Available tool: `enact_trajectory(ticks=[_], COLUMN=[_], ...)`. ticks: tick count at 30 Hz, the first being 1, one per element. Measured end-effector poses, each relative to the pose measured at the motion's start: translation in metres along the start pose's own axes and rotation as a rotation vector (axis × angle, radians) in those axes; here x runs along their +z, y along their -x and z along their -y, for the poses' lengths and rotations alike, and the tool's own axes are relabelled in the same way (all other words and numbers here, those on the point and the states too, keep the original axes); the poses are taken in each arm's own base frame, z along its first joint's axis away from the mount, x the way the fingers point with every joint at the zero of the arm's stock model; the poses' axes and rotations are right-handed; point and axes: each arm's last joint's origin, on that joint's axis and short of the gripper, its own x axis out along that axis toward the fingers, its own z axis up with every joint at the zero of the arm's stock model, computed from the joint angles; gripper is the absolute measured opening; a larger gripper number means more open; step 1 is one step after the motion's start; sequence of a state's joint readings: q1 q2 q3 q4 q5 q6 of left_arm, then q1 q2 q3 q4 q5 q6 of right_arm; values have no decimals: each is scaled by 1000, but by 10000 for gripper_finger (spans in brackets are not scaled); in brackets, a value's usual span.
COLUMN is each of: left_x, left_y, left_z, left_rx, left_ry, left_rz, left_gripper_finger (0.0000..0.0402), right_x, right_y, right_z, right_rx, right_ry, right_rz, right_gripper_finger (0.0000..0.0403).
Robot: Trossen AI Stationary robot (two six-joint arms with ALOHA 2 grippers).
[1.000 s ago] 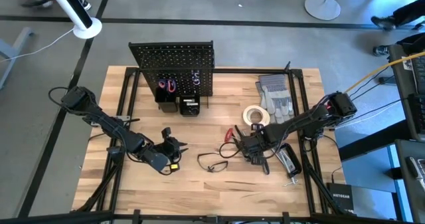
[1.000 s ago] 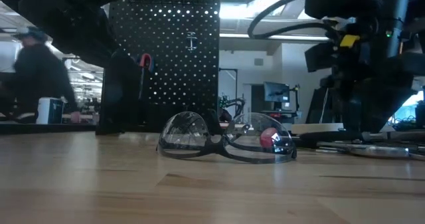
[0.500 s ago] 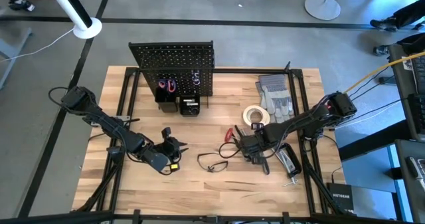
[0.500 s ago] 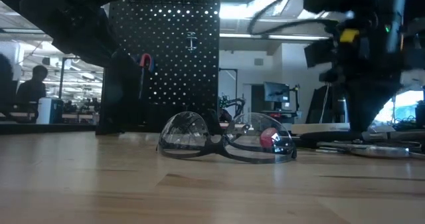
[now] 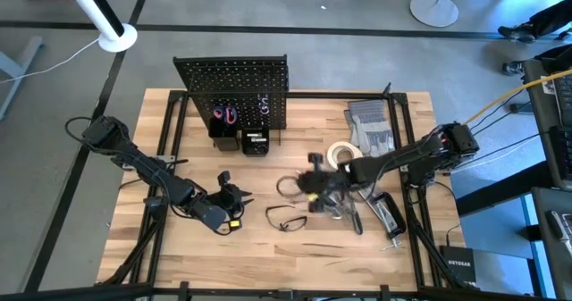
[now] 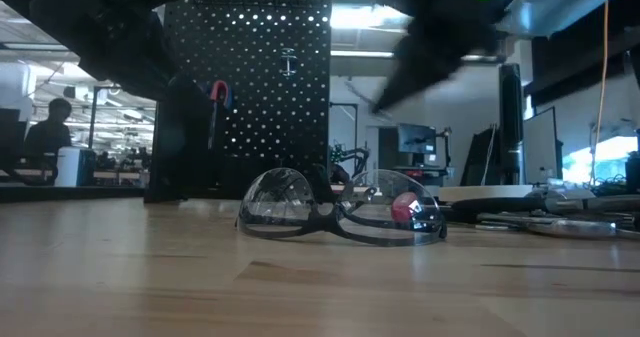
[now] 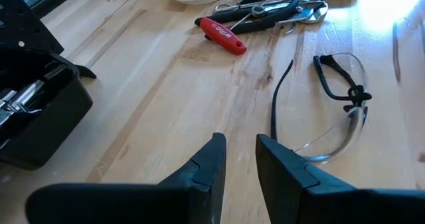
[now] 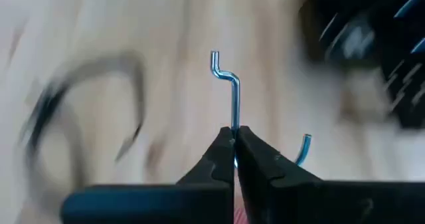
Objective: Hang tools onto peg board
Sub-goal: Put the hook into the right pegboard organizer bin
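Standing upright between closed fingertips, a small metal peg hook (image 8: pixel 232 94) was what the right gripper (image 8: pixel 235 147) had hold of, its bent end pointing straight out ahead of the fingers and a second prong showing just beside them. In the high view that gripper (image 5: pixel 315 183) sat near the table's middle, blurred, and the peg board (image 5: pixel 234 91) lay toward eleven o'clock of it, well apart; my reading was that the hook's long axis would need to face the board's holes before it could seat. The right arm was about as near to the board's open side as the left. The left gripper (image 7: pixel 236 159), at about eight o'clock from the table's centre, had its fingers parted a little with nothing between them. Safety glasses (image 5: pixel 286 219) lay at six o'clock of the right gripper, a red-handled screwdriver (image 7: pixel 222 33) near them, a white tape roll (image 5: pixel 342 154) at two o'clock and grey gloves (image 5: pixel 371 127) beyond it. All rested on a pale wooden table (image 5: pixel 179 256); past it, a person (image 6: pixel 48 137) sat in the room.
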State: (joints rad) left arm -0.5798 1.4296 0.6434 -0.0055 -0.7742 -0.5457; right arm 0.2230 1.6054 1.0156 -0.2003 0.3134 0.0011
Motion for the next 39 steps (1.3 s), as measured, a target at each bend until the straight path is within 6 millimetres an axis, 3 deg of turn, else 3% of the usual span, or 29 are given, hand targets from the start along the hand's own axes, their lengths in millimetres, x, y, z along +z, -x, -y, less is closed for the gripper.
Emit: enact_trajectory(ticks=[4,10,20,27,39], left_x=[0,1,1,1,1], left_y=[0,0,0,0,0], left_z=[0,1,1,1,1], left_rx=[-2,-7,-7,-6,-6], left_ry=[4,12,10,7,5], left_rz=[2,11,10,9,9], left_gripper_finger=[72,72,72,72,72], right_x=[15,23,8,7,-2], right_y=[-11,-41,-99,-129,-142], right_z=[24,55,96,102,102], right_rx=[-71,-168,-196,-155,-179], right_ry=[-20,-39,-192,-194,-180], right_rz=[218,401,540,512,394], right_gripper_finger=[4,6,9,9,10])
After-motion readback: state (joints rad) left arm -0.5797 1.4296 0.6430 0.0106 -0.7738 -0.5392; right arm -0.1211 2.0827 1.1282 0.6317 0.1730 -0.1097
